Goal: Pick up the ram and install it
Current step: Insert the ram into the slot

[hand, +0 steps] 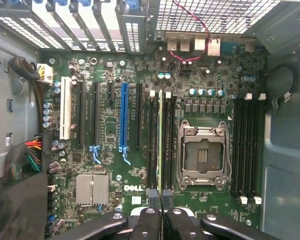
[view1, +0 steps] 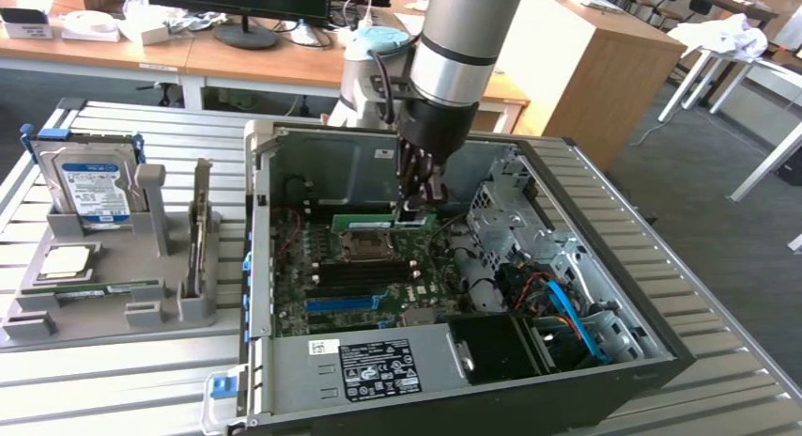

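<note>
Exterior view: I see the arm (view1: 452, 51) vertical, reaching down into the case (view1: 259, 229). Gripper (view1: 418, 210) pinches the ram (view1: 370, 222) edge-on, just beside the CPU socket (view1: 372, 248).

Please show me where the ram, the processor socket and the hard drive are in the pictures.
ram (hand: 160, 140), wrist view, its thin edge.
processor socket (hand: 202, 156), wrist view, its open middle.
hard drive (view1: 94, 187), exterior view, its blue label.

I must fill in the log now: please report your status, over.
Status: gripper shut on the ram, inside the computer case. Ram on edge over the memory slots, beside the processor socket; seating unclear. No obstruction seen.
</note>
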